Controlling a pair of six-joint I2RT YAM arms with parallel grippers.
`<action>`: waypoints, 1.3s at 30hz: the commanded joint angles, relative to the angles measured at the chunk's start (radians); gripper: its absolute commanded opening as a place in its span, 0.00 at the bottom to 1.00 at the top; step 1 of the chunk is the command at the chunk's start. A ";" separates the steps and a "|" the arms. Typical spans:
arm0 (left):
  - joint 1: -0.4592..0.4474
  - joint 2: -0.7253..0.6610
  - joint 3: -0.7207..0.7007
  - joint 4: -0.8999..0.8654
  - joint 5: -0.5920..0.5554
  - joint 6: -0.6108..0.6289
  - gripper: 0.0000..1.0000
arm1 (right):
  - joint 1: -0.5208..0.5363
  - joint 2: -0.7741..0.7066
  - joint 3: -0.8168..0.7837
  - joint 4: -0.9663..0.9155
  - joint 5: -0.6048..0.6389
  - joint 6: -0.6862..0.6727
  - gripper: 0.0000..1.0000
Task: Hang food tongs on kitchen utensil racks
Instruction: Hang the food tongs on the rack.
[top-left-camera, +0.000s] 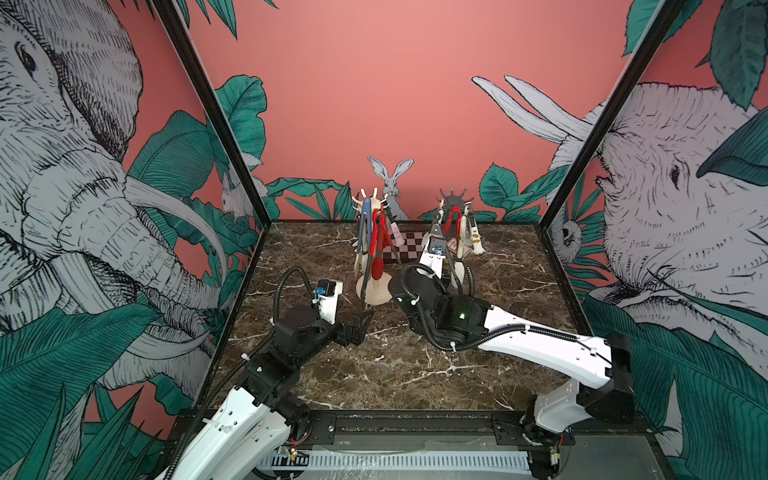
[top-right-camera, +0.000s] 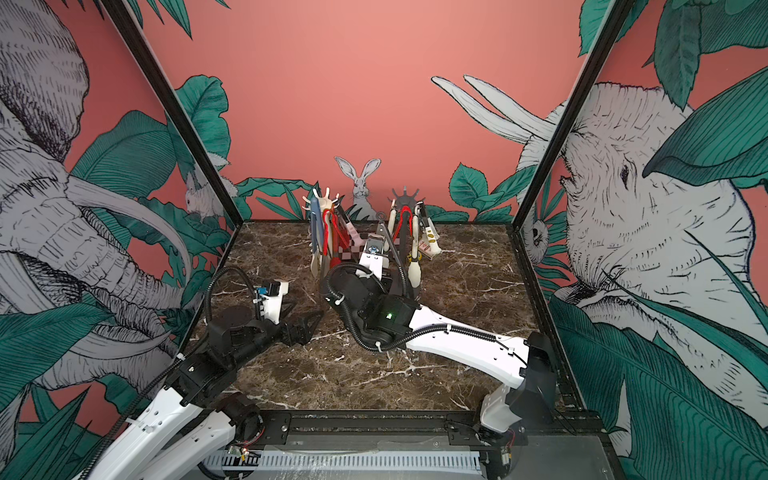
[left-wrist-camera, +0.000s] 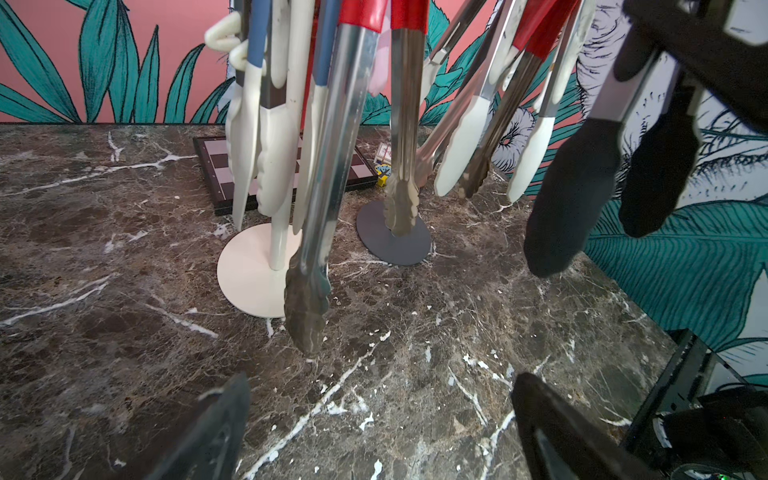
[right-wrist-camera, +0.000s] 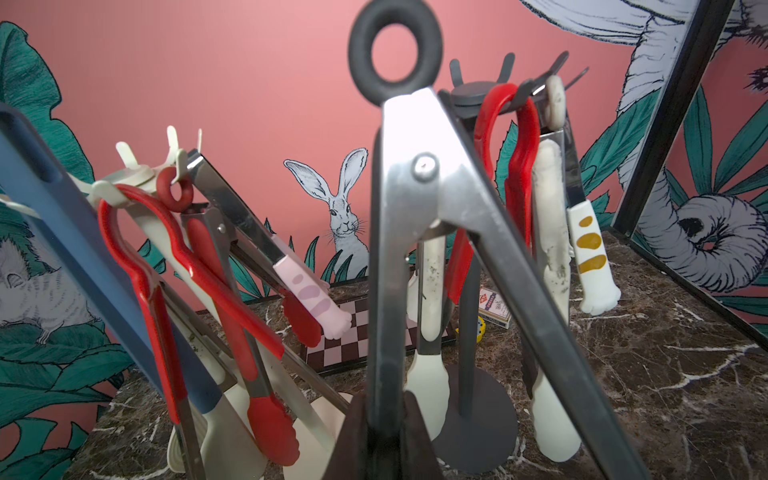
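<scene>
1. Holding the black-tipped tongs (right-wrist-camera: 390, 249) in my right gripper (right-wrist-camera: 384, 419), clamped on one arm, ring end up.
2. They stand just in front of the dark grey rack (right-wrist-camera: 465, 93), right of the cream rack (left-wrist-camera: 249, 270); other tongs (right-wrist-camera: 137, 266) hang on both.
3. My left gripper (left-wrist-camera: 382, 386) gapes wide, low over the worktop (top-left-camera: 415, 365).

Left rack (top-left-camera: 380, 293) and right rack (top-left-camera: 453, 200) stand side by side on the bench (top-left-camera: 395, 374), tongs (top-left-camera: 366, 226) hanging on both, board (top-left-camera: 409, 243) behind.
</scene>
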 joint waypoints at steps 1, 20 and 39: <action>0.000 -0.002 0.020 -0.012 0.003 -0.004 0.99 | 0.009 0.014 0.052 -0.058 0.062 0.061 0.00; 0.000 0.003 0.012 -0.010 0.008 -0.011 0.99 | -0.001 0.127 0.214 -0.256 0.098 0.156 0.00; 0.000 0.008 0.003 0.002 0.006 -0.017 0.99 | -0.058 0.079 0.151 -0.254 0.109 0.211 0.00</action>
